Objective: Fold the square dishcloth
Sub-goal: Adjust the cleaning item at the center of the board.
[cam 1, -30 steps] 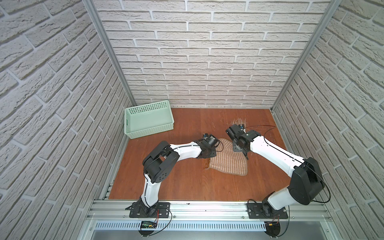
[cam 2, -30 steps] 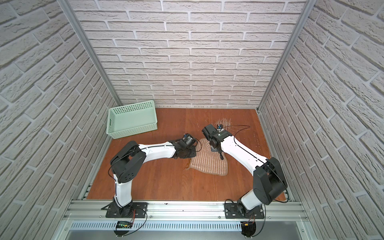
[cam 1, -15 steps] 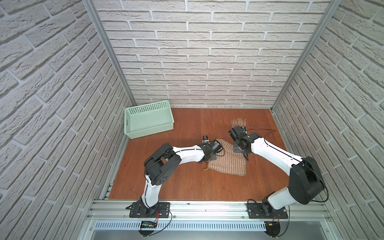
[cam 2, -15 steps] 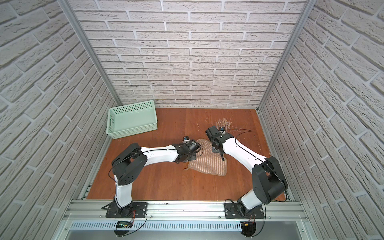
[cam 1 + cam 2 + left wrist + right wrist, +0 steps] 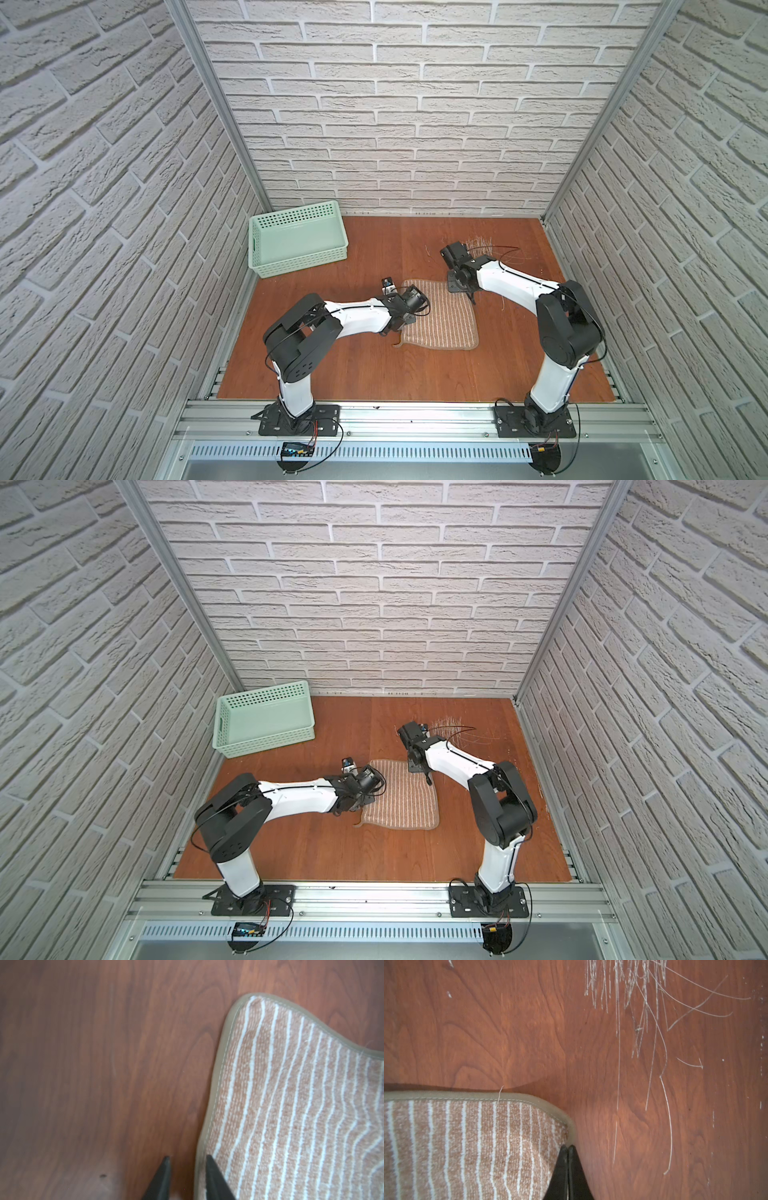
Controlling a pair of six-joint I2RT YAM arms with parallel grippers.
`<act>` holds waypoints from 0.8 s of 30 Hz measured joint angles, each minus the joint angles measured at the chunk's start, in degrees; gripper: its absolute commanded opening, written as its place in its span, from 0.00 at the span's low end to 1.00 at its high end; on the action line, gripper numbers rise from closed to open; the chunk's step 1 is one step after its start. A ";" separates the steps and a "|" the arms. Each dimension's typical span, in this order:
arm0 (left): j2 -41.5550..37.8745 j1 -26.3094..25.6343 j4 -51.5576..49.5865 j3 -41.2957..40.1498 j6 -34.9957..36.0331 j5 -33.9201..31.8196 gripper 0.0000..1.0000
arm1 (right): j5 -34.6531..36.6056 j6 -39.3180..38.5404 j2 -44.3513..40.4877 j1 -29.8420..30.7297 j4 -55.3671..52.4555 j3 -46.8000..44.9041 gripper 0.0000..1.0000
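The square dishcloth, tan with thin white stripes and beige edging, lies on the wooden table with its far right corner held up by my right gripper, its small corner loop at the near left. My left gripper is open at the cloth's left edge. One fingertip sits over the edging and the other over bare wood, with nothing held between them. My right gripper is shut, its tips touching the edging of the dishcloth near the far right corner.
A mint-green basket stands at the far left of the table. White scratch marks cover the wood beyond the right gripper. Brick-patterned walls enclose three sides.
The left gripper's fingers have parted at the cloth's left edge. The cloth has shifted slightly left and lies flatter. The right gripper stays shut at the far right corner.
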 measured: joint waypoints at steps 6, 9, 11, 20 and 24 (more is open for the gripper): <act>-1.01 4.00 -3.13 0.44 3.58 1.97 0.45 | -0.79 -1.20 4.85 -0.15 0.20 3.61 0.03; -1.38 6.34 -5.16 1.53 6.34 3.39 0.45 | -0.68 -1.20 5.53 -0.31 -0.17 4.15 0.03; -1.36 8.13 -6.12 3.37 8.66 4.81 0.45 | -0.59 -1.18 5.57 -0.55 -0.52 4.33 0.03; 3.13 16.24 -5.22 12.11 18.62 15.82 0.43 | -0.98 -0.96 5.64 -1.79 -1.33 5.05 0.03; 7.69 18.97 -5.49 15.50 23.02 21.55 0.44 | -1.66 -0.72 5.64 -1.88 -1.49 5.05 0.03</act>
